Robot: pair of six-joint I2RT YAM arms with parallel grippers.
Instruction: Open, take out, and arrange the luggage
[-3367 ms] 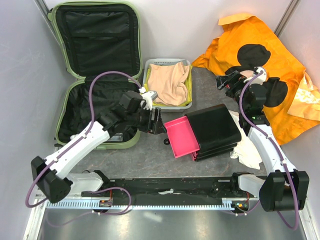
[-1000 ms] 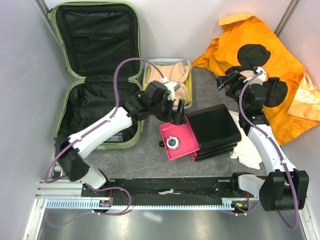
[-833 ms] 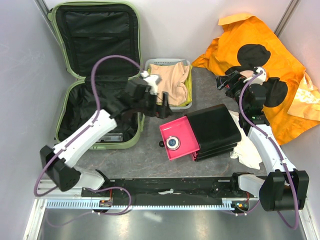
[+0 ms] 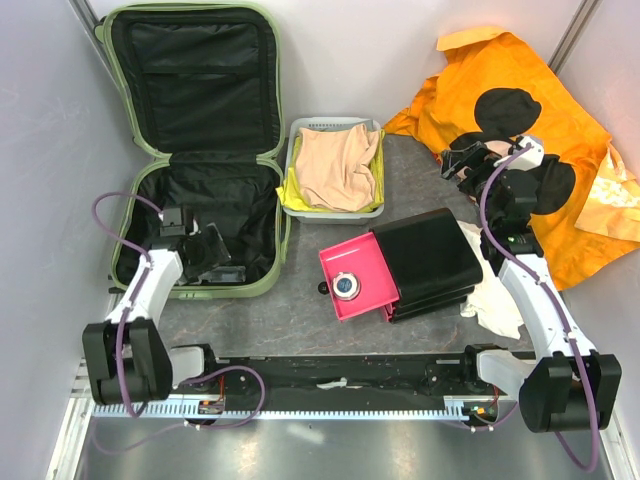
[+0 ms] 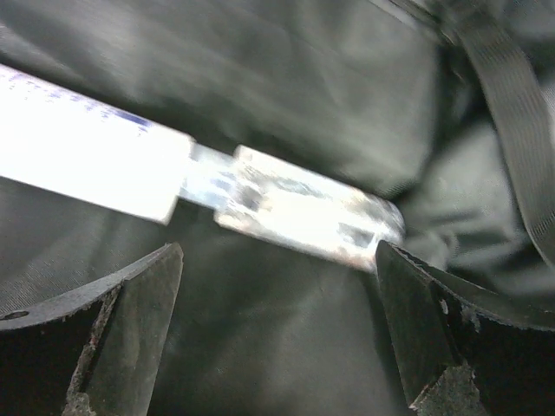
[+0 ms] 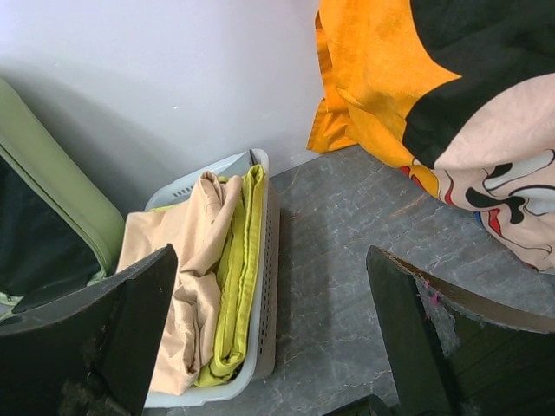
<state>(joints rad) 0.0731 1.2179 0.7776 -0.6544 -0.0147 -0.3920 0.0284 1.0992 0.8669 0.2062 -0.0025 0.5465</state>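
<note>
- The luggage [image 4: 195,85] lies wide open at the far left of the tabletop [image 4: 280,320]. Its lid leans up against the back wall and its lower half lies flat, black lining showing in both.
- The left pincer [image 4: 205,255] is down inside the lower half, over the black lining and close to the near green rim.
- From the left wrist camera, the left pincer [image 5: 276,260] has its fingers spread wide with nothing between them. The lining lies just below.
- Just beyond those fingertips a clear, shiny, elongated item [image 5: 295,204] lies on the lining, blurred. I cannot tell whether the fingers touch it.
- A black strap [image 5: 512,130] runs across the lining at the right of that view.
- Over on the far right, the right pincer [image 4: 462,160] hangs above the tabletop beside the orange cloth [image 4: 520,90], well apart from the luggage.
- From its own wrist camera, the right pincer [image 6: 269,260] is also spread wide and holds nothing. The luggage's green edge [image 6: 61,191] shows at the far left, beyond the basket.
- The white mesh basket [image 4: 300,212] sits just beside the luggage's right rim, with a peach garment [image 4: 335,165] and something yellow-green folded in it.
- Mid-tabletop, a black box [image 4: 430,255] has its pink drawer [image 4: 370,260] pulled out, with a small round item [image 4: 345,285] lying in it.
- A white cloth [image 4: 495,295] pokes out by the box's right side.
</note>
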